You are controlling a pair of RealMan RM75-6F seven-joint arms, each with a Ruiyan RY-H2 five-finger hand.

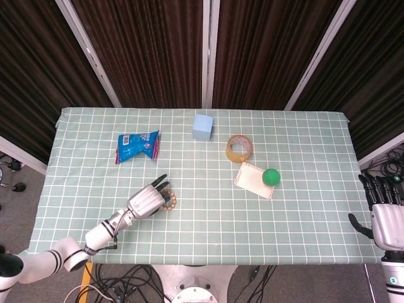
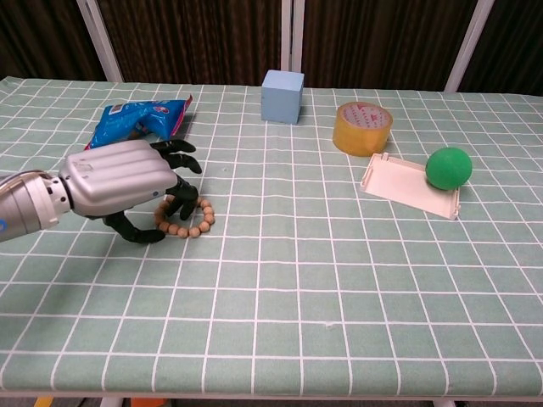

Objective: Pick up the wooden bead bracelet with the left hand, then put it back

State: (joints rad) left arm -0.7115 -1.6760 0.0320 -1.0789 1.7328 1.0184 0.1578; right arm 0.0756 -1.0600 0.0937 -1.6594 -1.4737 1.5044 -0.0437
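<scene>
The wooden bead bracelet lies flat on the green checked cloth, left of centre, and shows in the head view as a small ring. My left hand is low over its left half, fingers spread and curved down, with dark fingertips inside and on the ring and the thumb on the near side. The bracelet rests on the table; nothing lifts it. From above, the left hand covers the ring's left part. My right hand hangs off the table's right edge, fingers straight and apart, holding nothing.
A blue snack bag lies just behind the left hand. A light blue cube, a yellow tape roll, and a pale tray with a green ball stand further right.
</scene>
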